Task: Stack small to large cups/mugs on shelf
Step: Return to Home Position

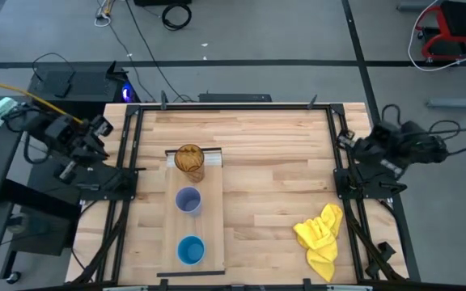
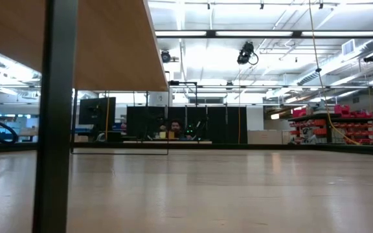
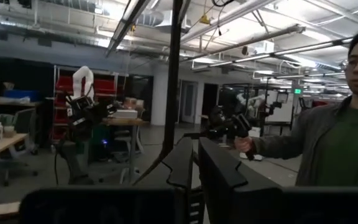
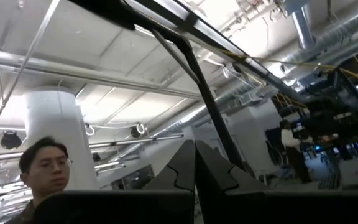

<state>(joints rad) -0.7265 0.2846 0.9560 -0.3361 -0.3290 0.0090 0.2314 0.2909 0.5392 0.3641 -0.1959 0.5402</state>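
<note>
Now the amber tumbler (image 1: 190, 162), lavender cup (image 1: 188, 200) and blue cup (image 1: 191, 250) stand apart in a row along the shelf (image 1: 210, 226) on the bench (image 1: 273, 162), well away from the left pincer (image 3: 195, 149) and right pincer (image 4: 195, 149), both closed on nothing, their arms folded at opposite bench edges.

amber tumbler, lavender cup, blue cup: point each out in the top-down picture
amber tumbler (image 1: 190, 161), high view, on its open top
lavender cup (image 1: 188, 200), high view, inside its open mouth
blue cup (image 1: 191, 250), high view, inside its open mouth
</note>
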